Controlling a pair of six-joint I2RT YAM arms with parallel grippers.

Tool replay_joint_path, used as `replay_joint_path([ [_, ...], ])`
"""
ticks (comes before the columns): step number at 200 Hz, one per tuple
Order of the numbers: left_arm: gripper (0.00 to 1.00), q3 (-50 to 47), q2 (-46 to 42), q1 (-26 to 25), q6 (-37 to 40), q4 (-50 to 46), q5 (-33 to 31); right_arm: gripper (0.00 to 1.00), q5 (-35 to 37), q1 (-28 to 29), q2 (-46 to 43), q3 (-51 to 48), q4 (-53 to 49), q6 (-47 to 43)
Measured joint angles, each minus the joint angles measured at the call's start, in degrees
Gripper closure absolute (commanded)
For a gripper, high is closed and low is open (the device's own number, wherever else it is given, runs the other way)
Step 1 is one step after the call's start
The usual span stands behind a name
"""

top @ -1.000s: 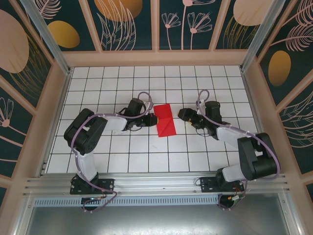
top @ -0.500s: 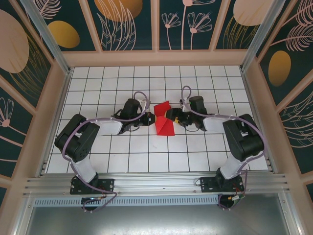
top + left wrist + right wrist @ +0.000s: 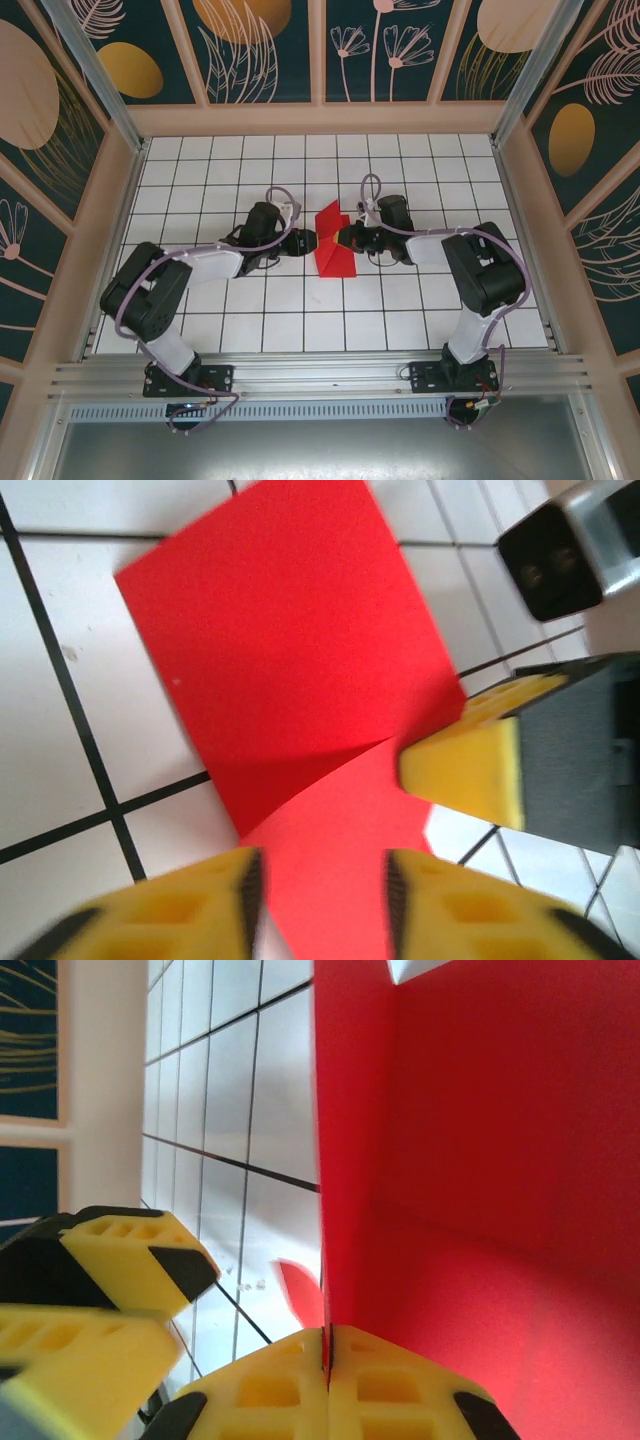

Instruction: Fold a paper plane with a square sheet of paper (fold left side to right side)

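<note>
The square sheet of paper [image 3: 336, 256] is bright red and lies mid-table, folded narrower with a crease. Its upper right part stands lifted off the tiles. My right gripper [image 3: 346, 237] is shut on that raised edge. In the right wrist view the fingertips [image 3: 280, 1380] pinch the thin red edge [image 3: 480, 1160], which rises upright. My left gripper [image 3: 306, 240] sits at the paper's left edge and is open. In the left wrist view the red sheet [image 3: 280, 650] runs between its spread fingers [image 3: 170, 915], and the right gripper's yellow finger [image 3: 470, 765] touches the paper from the right.
The white gridded table [image 3: 220, 300] is walled by a wooden frame [image 3: 320, 118] with patterned panels. Both arms reach inward and their grippers nearly meet over the paper. The left gripper's fingers [image 3: 130, 1260] show close by in the right wrist view.
My right gripper moved left from beside the paper and shut on its right edge. The paper stayed partly raised. The left gripper rose and edged slightly away.
</note>
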Motion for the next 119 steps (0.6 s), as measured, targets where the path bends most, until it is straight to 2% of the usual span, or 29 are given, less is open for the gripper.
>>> replay_joint_path([
  [37, 0.02, -4.70, -11.41, 3.91, -3.85, 1.42, -1.14, 1.00, -2.45, -2.51, -3.10, -0.13, 2.36, -0.52],
  [76, 0.01, -8.13, -22.23, 7.48, -10.32, 5.75, 0.04, 1.00, -9.11, -8.26, -12.63, -0.31, 9.60, 0.72],
  [119, 0.01, -8.13, -24.41, 7.58, -17.73, 17.29, 9.03, 1.00, -15.63, -8.59, -18.71, 3.85, 12.94, 3.10],
])
